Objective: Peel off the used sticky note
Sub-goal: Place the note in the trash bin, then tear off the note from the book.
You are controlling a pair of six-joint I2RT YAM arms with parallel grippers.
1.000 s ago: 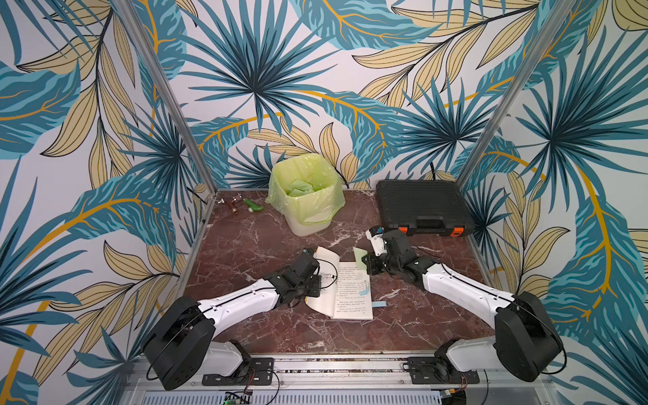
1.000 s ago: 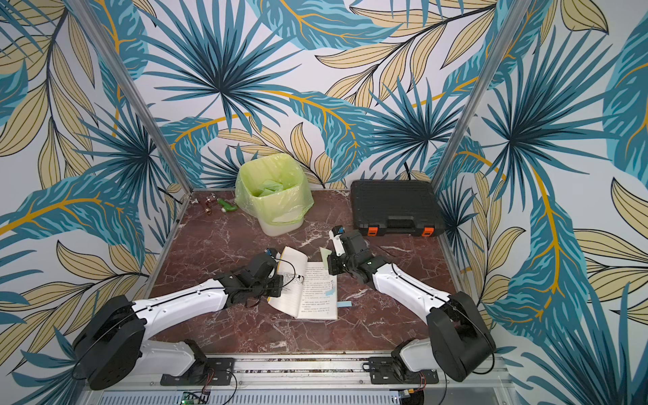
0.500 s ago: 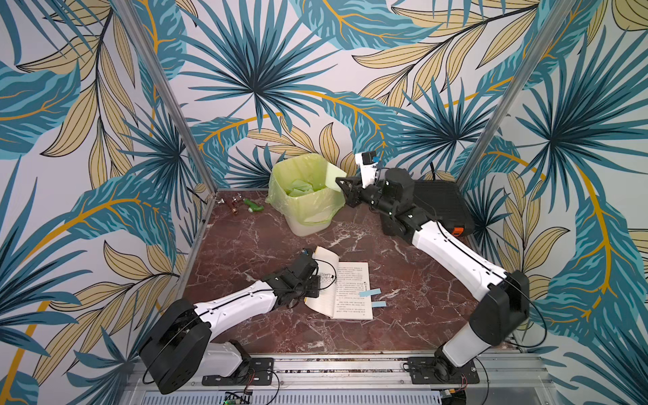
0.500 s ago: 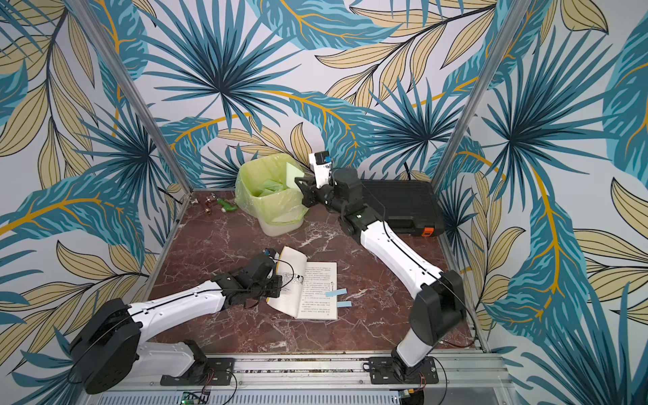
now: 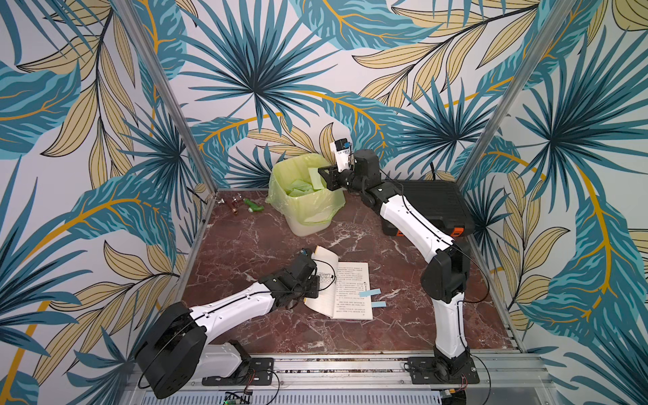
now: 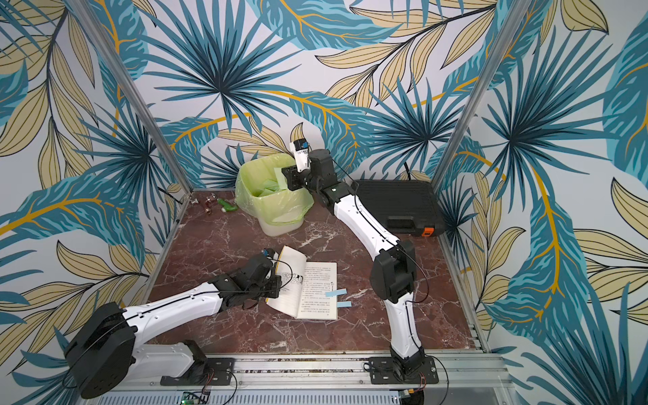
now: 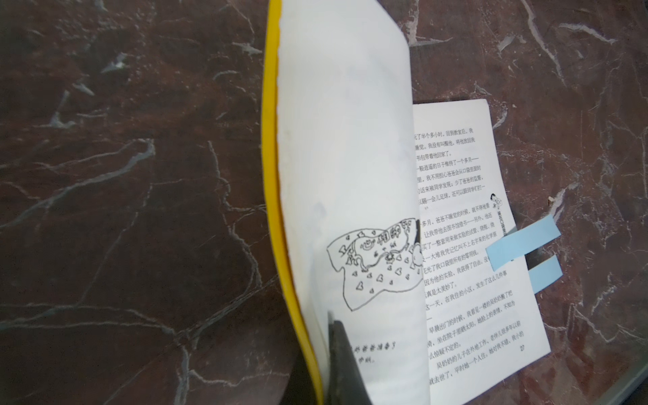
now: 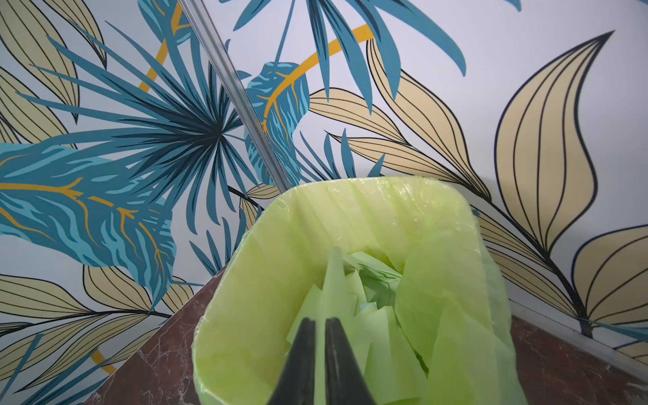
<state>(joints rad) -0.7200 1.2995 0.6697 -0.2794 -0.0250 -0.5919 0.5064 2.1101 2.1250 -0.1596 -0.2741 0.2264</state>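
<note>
Right hand (image 8: 319, 319): hangs over the open bin (image 5: 305, 217), fingers (image 8: 305, 336) a narrow slit apart; cannot tell whether pinching or released.
Note (image 8: 335, 280): green, sits in that slit and sticks out past the fingertips, above other green slips piled inside the bin; in both top views shows right at the hand's tips, over the rim.
Left hand (image 5: 315, 284): clenched on the book's left half, yellow cover and pages together, one finger pressed on the page below a line drawing.
Book (image 5: 352, 291): lies open on the counter (image 5: 245, 252), right page flat, left half lifted and curled in the grip.
Blue tabs (image 5: 372, 292): two, stuck at the right page's outer edge, poking out over the counter, one just beside the other.
Bin: lined with a pale green bag, stands at the back of the counter, near a black case (image 5: 431, 200).
Far left corner: holds a few small metal fittings and a green object, well apart from the book.
</note>
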